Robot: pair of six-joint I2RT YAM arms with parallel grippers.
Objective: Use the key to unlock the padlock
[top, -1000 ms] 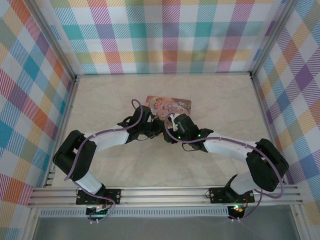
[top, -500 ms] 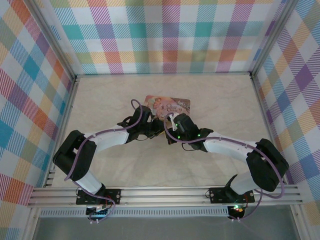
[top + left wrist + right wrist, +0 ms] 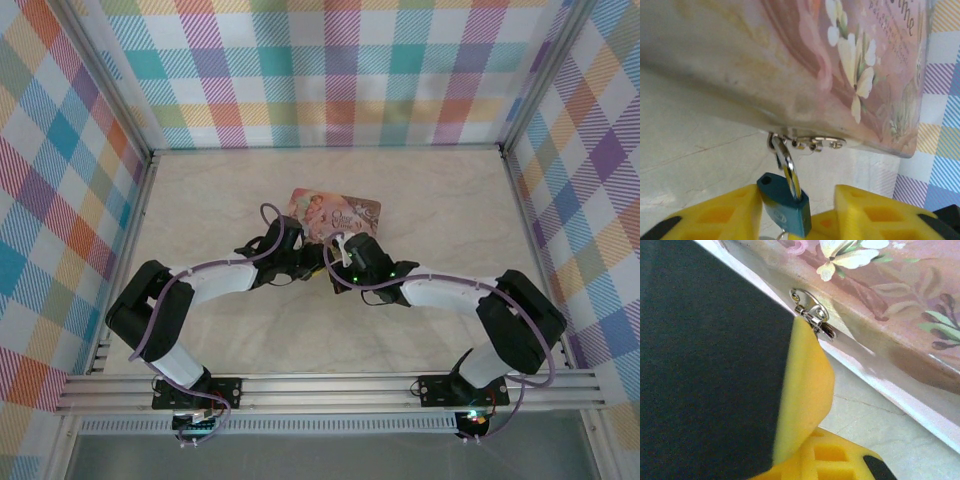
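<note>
The padlock point(image 3: 785, 210) is a small teal body on a silver shackle point(image 3: 789, 167), hanging from the hasp point(image 3: 815, 143) on the pink tin's point(image 3: 840, 65) front edge. One shackle hole on top of the body stands empty. My left gripper point(image 3: 799, 195) straddles the padlock with its yellow fingers apart, the left one against the body. A thin silvery ring point(image 3: 781, 234) peeks out below the body; the key is hidden. My right gripper point(image 3: 815, 440) sits just under the hasp point(image 3: 812, 315), and a dark mass covers its left side. Both grippers meet before the tin point(image 3: 335, 212).
The tin lies flat on the pale marbled table point(image 3: 450, 200) near its middle. Checked walls close in the left, back and right sides. Both arms bend inward, so their forearms cross the table's front half.
The right gripper has barely moved. The tin has shifted slightly left and away. The left arm has barely moved.
</note>
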